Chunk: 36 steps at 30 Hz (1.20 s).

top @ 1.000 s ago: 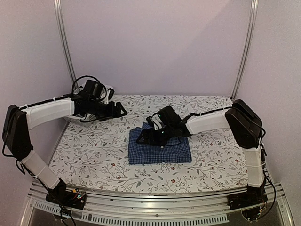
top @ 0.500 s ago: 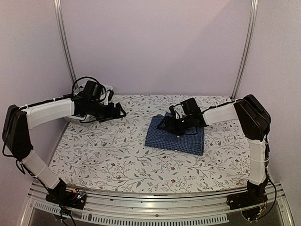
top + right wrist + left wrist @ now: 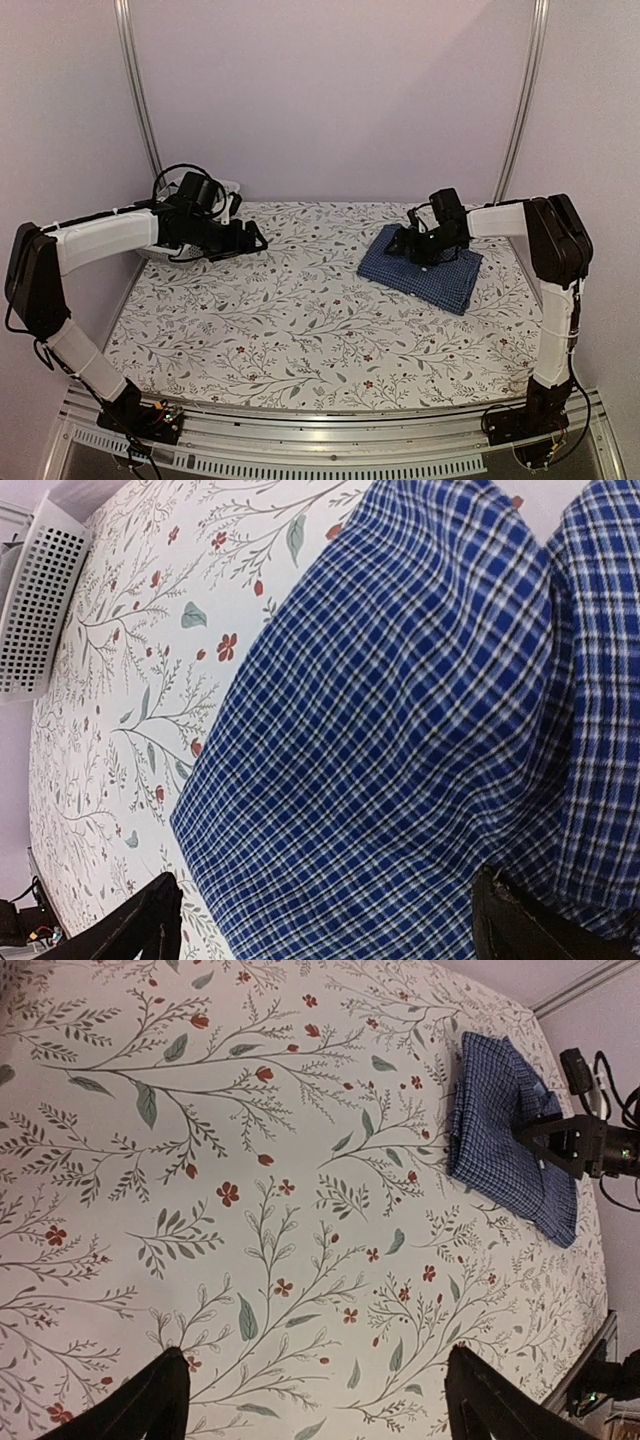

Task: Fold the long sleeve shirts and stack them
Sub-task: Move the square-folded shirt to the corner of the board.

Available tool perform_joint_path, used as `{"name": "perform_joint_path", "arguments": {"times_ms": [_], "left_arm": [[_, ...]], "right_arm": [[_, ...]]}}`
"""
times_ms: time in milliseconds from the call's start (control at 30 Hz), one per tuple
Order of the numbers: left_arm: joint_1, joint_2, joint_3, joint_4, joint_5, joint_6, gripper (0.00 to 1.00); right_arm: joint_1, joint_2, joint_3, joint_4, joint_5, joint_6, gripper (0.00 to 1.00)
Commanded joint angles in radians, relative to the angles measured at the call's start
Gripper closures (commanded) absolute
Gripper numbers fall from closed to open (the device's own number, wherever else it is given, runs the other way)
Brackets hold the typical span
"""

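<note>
Floral bench [image 3: 300, 340]: its surface runs from my bases out to the shirt. Folded blue checked shirt [image 3: 450, 285]: lies flat at the bench's far right. My right jaws: spread wide, low over the shirt's far left part, clamping nothing. My left jaws: spread wide, empty, well apart to the shirt's left. White perforated basket [image 3: 35, 595]: farther left still.

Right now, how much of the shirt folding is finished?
Done: the blue checked shirt lies folded at the far right of the table. In hand: the right gripper is open over it, and the left gripper hangs open, empty. Left: only this shirt shows, so nothing is stacked yet.
</note>
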Motion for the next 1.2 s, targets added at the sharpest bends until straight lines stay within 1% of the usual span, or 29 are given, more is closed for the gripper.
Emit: {"name": "perform_joint_path", "arguments": {"times_ms": [0,133,267,400,500,667,800,1167], "left_arm": [[0.010,-0.027,0.026,-0.009,0.018,0.017,0.12],[0.010,-0.034,0.032,-0.005,0.034,0.025,0.12],[0.010,-0.034,0.035,0.002,0.057,0.032,0.12],[0.009,-0.029,0.033,0.012,0.079,0.033,0.12],[0.009,-0.028,0.033,0.019,0.093,0.030,0.12],[0.008,-0.025,0.036,0.025,0.094,0.032,0.12],[0.008,-0.027,0.033,0.026,0.090,0.032,0.11],[0.010,-0.040,0.019,0.017,0.072,0.035,0.12]], "right_arm": [[0.076,-0.140,-0.031,-0.119,0.096,0.020,0.01],[0.162,-0.291,-0.171,-0.131,0.151,0.103,0.01],[0.228,-0.402,-0.313,-0.127,0.192,0.204,0.01],[0.239,-0.485,-0.458,-0.090,0.209,0.285,0.01],[0.232,-0.512,-0.510,-0.082,0.216,0.312,0.01],[0.172,-0.490,-0.553,-0.029,0.192,0.306,0.01],[0.102,-0.443,-0.549,-0.006,0.197,0.287,0.01],[-0.088,-0.280,-0.439,0.031,0.226,0.248,0.01]]}}
